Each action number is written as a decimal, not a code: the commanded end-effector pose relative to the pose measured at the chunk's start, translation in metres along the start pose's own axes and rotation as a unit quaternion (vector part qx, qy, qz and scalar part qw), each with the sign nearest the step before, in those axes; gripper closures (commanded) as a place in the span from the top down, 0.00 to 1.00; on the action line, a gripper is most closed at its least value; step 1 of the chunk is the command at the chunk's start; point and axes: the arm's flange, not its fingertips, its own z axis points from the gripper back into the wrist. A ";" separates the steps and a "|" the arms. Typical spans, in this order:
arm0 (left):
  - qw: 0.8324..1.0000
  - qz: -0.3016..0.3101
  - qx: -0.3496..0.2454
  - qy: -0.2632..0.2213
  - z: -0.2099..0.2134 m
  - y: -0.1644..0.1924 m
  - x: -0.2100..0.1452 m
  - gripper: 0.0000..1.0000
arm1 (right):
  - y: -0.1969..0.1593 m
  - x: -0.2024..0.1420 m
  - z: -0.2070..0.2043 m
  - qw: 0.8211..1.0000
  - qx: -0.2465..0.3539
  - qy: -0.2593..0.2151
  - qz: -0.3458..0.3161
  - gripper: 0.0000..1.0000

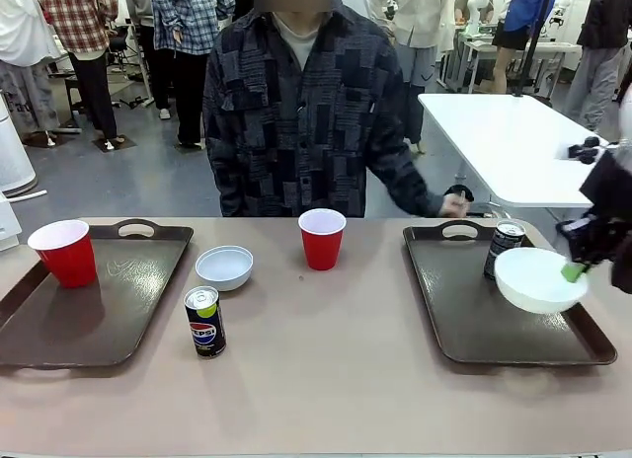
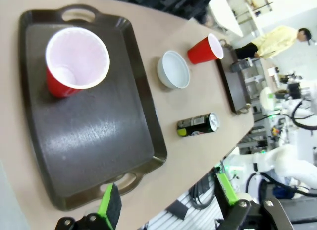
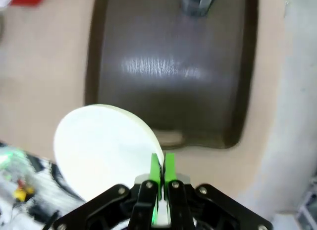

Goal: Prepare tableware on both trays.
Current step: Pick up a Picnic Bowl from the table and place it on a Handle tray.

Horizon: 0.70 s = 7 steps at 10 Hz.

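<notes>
Front view, what went in your book? asked the colleague at my elbow.

Right pincer (image 1: 578, 270) pinched on the rim of the held bowl (image 1: 538, 278), I said. Bowl tilted, open side toward us, over the right-hand part of the right tray (image 1: 464, 310) and just beside the black-silver can (image 1: 505, 248). Could not tell whether its underside touched the tray.

And from the wrist?

Right wrist view showed the green pads (image 3: 154, 166) pressed together on the near edge of the rim. The bowl hung out to one side of the pincer, over the tray's near handle end.

How would it handle?

My guess: light, stiff, smooth-walled. A one-spot rim pinch could let it swivel or slip, so a slow, level set-down seemed wise. Material unclear; it might chip if dropped.

The other one?

Second bowl (image 1: 224, 267) sat on the bare desk (image 1: 326, 379), between the left tray (image 1: 99, 320) and the middle red cup (image 1: 322, 237). I judged the same rim hold would serve. Left pincer (image 2: 168, 200) was spread and empty above that tray's near rim, well apart from the bowl.
</notes>
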 end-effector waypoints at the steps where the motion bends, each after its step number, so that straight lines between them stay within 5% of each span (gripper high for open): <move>1: 1.000 0.007 -0.004 -0.006 0.001 -0.001 0.001 1.00 | -0.002 0.049 -0.037 0.999 0.018 0.015 -0.025 0.04; 7: 1.000 0.007 -0.004 -0.006 0.001 -0.001 0.001 1.00 | -0.010 0.068 -0.091 0.998 -0.008 0.046 -0.041 0.04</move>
